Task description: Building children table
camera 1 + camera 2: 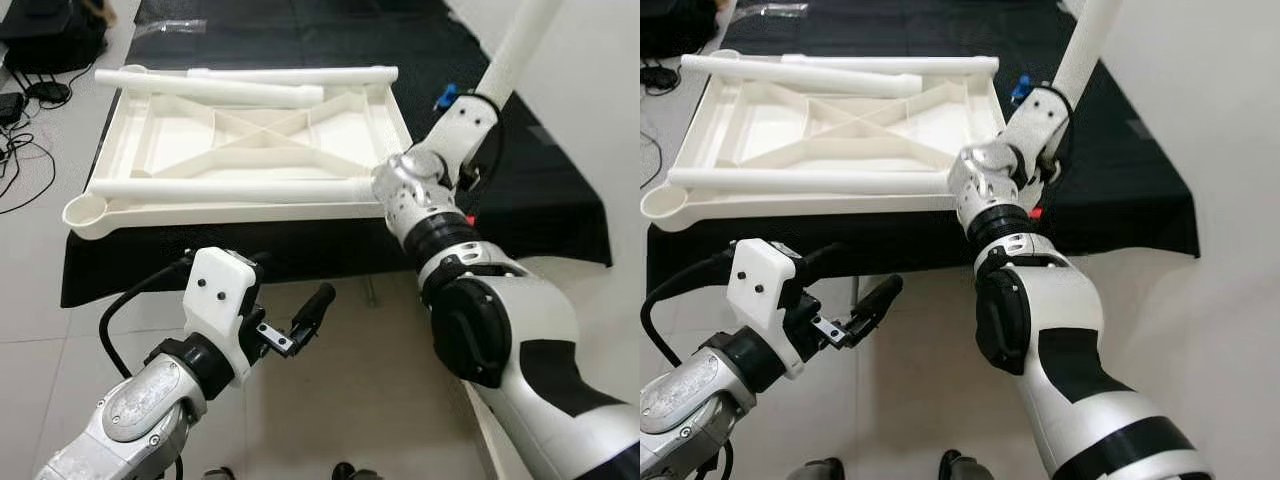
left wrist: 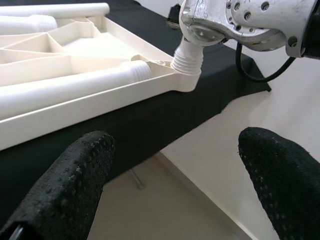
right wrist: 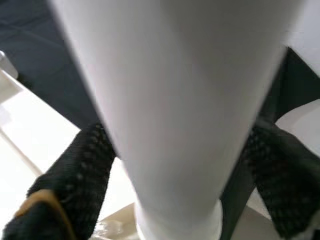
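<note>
White table leg (image 1: 515, 48) sits clamped in right fingers (image 3: 80, 175); left fingers (image 2: 65, 185) hover spread, empty.

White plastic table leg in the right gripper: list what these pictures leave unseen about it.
- Top end of the white plastic table leg: cut off by the upper edge in both eye views.
- Its joint with the upturned white plastic tabletop: the right arm's wrist covers most of it in the eye views.
- Right gripper contact: its black fingers flank the leg; touch is blurred.
</note>
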You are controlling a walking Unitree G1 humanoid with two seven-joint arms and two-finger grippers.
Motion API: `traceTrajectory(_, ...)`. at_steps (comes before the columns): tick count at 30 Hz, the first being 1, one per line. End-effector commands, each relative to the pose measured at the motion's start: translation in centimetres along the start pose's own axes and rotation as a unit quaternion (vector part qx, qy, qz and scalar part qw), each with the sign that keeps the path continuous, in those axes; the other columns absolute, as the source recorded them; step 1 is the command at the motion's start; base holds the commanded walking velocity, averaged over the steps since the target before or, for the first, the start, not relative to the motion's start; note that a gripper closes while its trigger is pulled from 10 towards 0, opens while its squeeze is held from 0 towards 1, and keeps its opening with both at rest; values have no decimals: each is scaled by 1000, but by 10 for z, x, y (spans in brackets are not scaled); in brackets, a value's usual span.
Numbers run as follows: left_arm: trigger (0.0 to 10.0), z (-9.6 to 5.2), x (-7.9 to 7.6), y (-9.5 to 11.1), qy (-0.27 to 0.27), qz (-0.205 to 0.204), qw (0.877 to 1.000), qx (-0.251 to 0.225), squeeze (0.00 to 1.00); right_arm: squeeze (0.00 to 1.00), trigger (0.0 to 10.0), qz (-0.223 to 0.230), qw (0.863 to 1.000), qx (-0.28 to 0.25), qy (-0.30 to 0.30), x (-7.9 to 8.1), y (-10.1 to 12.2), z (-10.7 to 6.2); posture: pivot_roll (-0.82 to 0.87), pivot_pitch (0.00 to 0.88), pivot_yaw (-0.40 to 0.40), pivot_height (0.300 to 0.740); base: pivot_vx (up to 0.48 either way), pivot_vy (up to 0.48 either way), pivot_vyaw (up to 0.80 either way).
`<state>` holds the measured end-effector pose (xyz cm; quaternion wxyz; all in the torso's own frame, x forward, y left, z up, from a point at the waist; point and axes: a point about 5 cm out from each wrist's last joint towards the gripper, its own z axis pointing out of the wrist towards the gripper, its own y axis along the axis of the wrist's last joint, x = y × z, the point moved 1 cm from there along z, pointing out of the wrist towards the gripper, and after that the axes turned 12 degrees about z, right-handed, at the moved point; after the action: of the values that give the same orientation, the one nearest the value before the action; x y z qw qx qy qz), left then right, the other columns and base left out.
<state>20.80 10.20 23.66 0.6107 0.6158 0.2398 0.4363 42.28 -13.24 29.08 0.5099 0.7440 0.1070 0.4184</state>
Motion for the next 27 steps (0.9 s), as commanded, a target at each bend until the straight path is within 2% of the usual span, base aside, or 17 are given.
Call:
traceTrajectory(1, 10000, -1, -1, -2, -2, -1, 1000, 3, 0, 0, 10000, 12, 1000, 2, -3, 1, 4, 0, 127, 268, -90, 740, 0, 0, 0)
traceTrajectory(11, 10000, -1, -1, -2, -2, 0, 1000, 3, 0, 0, 10000, 19, 1000, -8, 6, 7, 10, -3, 125, 267, -89, 740, 0, 0, 0)
traceTrajectory(19, 10000, 0, 0, -1, -1, 1, 1000, 1, 0, 0, 10000, 26, 998, 4, 54, 20, 10, -10, 123, 267, -89, 740, 0, 0, 0)
traceTrajectory(27, 10000, -1, 0, -2, 0, 2, 1000, 1, 0, 0, 10000, 26, 997, 9, 79, 25, 9, -14, 123, 267, -88, 740, 0, 0, 0)
